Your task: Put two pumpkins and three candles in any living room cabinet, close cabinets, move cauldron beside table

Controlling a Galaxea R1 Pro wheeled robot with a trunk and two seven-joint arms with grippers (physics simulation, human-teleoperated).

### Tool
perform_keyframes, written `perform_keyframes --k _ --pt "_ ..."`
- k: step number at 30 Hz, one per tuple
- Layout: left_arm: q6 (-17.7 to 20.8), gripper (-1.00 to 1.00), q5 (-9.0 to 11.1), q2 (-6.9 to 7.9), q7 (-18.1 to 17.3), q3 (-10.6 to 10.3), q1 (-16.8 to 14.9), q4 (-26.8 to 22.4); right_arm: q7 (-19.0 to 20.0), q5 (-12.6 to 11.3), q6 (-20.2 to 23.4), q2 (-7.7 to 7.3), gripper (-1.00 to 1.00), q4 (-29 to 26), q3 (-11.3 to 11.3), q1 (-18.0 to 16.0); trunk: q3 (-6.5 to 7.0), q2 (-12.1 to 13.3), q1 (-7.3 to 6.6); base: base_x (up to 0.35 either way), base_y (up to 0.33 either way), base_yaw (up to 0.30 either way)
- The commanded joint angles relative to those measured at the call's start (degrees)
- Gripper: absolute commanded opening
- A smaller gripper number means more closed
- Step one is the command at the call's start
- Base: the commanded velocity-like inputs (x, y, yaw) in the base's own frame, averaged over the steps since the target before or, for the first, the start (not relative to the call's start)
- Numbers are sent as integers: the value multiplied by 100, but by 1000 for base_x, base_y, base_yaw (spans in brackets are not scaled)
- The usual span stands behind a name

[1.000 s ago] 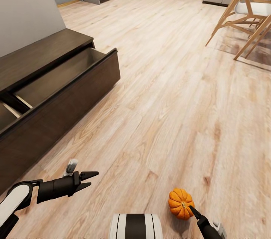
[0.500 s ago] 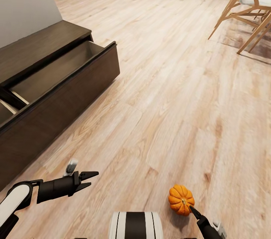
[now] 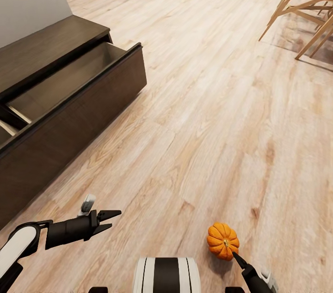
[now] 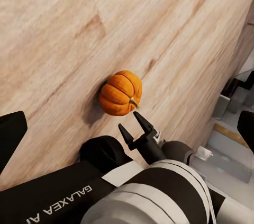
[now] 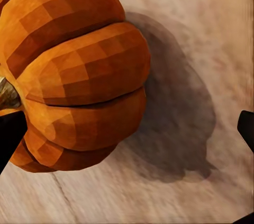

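Pumpkin [image 3: 222,240] first: it is low over the wood floor [image 3: 208,99], close in front of the robot and on its right side. A dark shadow lies under it on the boards, so I think it is lifted a little, not resting. It is roughly upright. Its short stem [image 3: 225,242] points mostly upward, so the line from stem to bottom runs down toward the floor.

That gripper has one black fingertip touching the pumpkin right by the stem. It seems to be pinching it there, but I cannot see both tips meet, so I cannot tell for sure.

The left gripper [image 3: 107,220] hangs over the floor on the other side. Its two fingers are spread apart with nothing between them.

Further out, on the robot's left, is the cabinet [image 3: 60,112]. One drawer [image 3: 69,81] is pulled out, and I see nothing inside it.

I think the step now is carrying the pumpkin to that drawer. Next, the robot needs to get close, lift the pumpkin above the drawer's front edge, and let go over the open part. Held only near the stem, it could slip, so go slowly.
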Motion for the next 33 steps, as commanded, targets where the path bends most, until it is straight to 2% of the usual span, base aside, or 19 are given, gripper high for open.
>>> perform_keyframes --k 1,24,33 --pt "11 100 3 4 -7 -5 -3 0 19 -59 21 -5 100 2 34 -3 -4 -1 -1 0 0 0" --pt "8 100 3 4 -7 -5 -3 8 19 -59 17 -3 100 2 34 -3 -4 -1 -1 55 21 0" --pt "10 100 3 4 -3 -10 -3 8 13 -59 10 -3 100 2 34 -3 -4 -1 -1 16 -58 0"
